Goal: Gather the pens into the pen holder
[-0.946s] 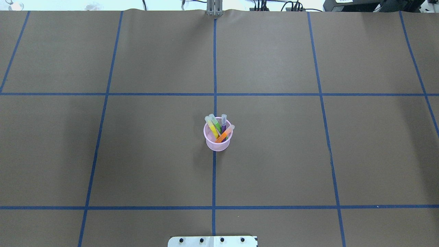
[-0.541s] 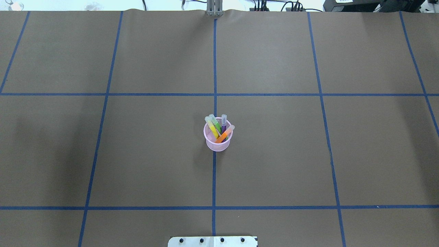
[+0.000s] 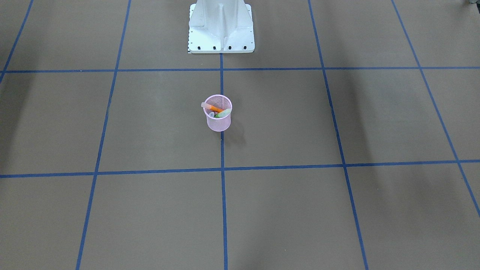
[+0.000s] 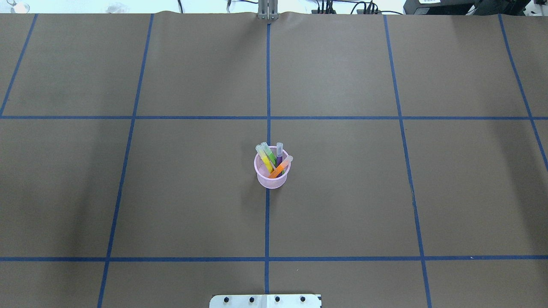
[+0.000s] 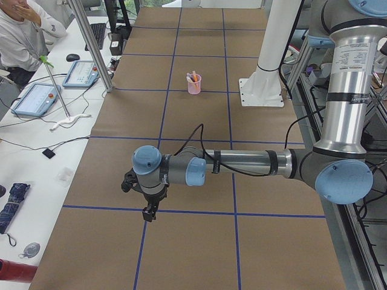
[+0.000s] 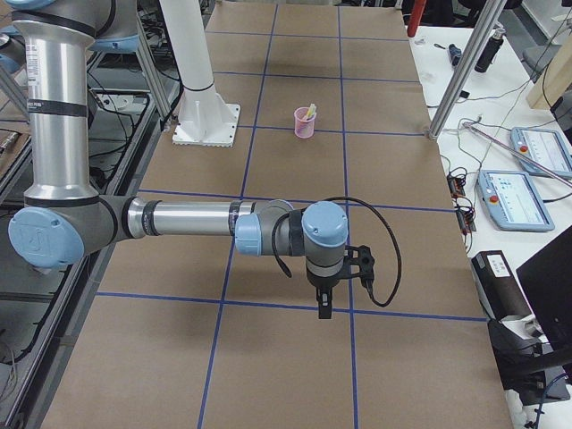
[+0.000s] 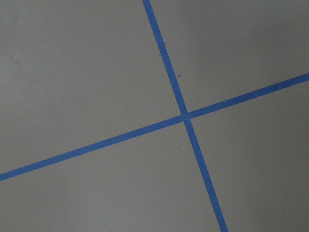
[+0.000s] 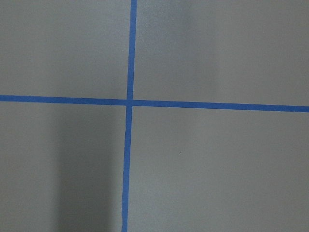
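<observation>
Brown table (image 4: 342, 192), pens (image 4: 266, 160) inside pen holder (image 4: 271, 183)

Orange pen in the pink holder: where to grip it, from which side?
Take the orange pen by its pale cap end, which leans out over the pen holder rim toward the robot's right. Come down from above on that side, closing across the shaft. The yellow pen, green pen and purple pen stand farther left, so that side looks clearer.
</observation>
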